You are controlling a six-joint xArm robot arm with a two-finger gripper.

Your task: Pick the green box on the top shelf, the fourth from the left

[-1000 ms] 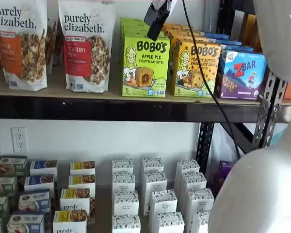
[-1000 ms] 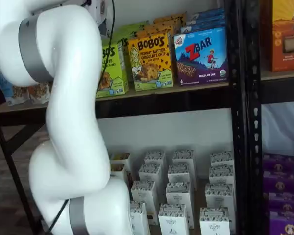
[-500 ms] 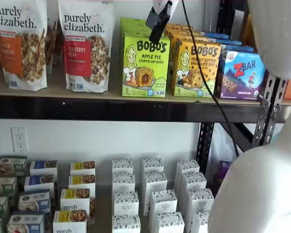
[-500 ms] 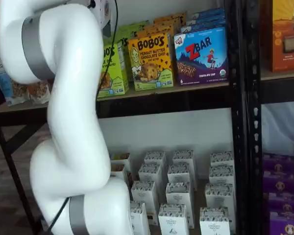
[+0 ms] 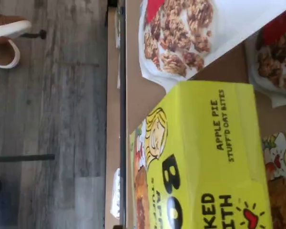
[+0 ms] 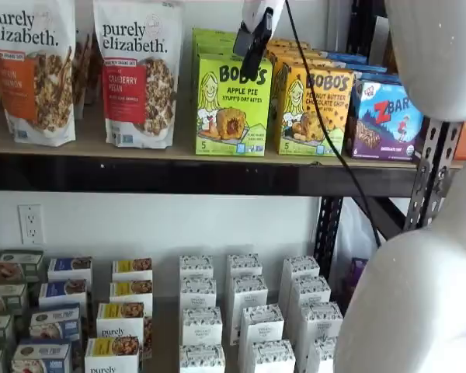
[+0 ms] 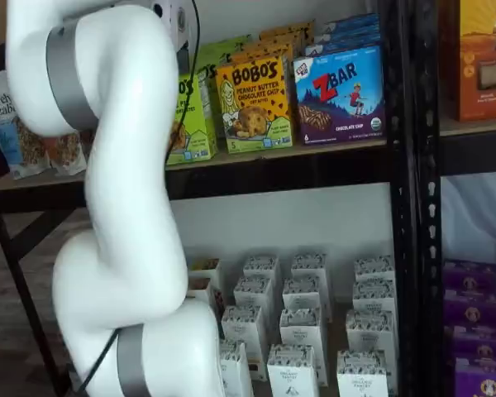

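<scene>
The green box (image 6: 231, 109) stands upright on the top shelf (image 6: 140, 175), front one of a row, between a granola bag and an orange-yellow box. My gripper (image 6: 252, 48) hangs from above at the box's upper right front corner. Only a black finger (image 6: 254, 43) shows, side-on, with nothing in it and its cable beside it. The wrist view looks down on the green box (image 5: 205, 157) and the tan shelf board (image 5: 138, 95). My white arm hides part of the green box (image 7: 190, 116) and the fingers in a shelf view.
Two "purely elizabeth" granola bags (image 6: 140, 70) stand left of the green box. The orange-yellow Bobo's box (image 6: 314, 109) and a blue Zbar box (image 6: 388, 120) stand to its right. Small white cartons (image 6: 248, 311) fill the lower level. My white arm (image 7: 116, 207) fills the foreground.
The black finger has edged lower and closer over the green box's top front corner. The arm has shifted slightly. The green box has not moved.
</scene>
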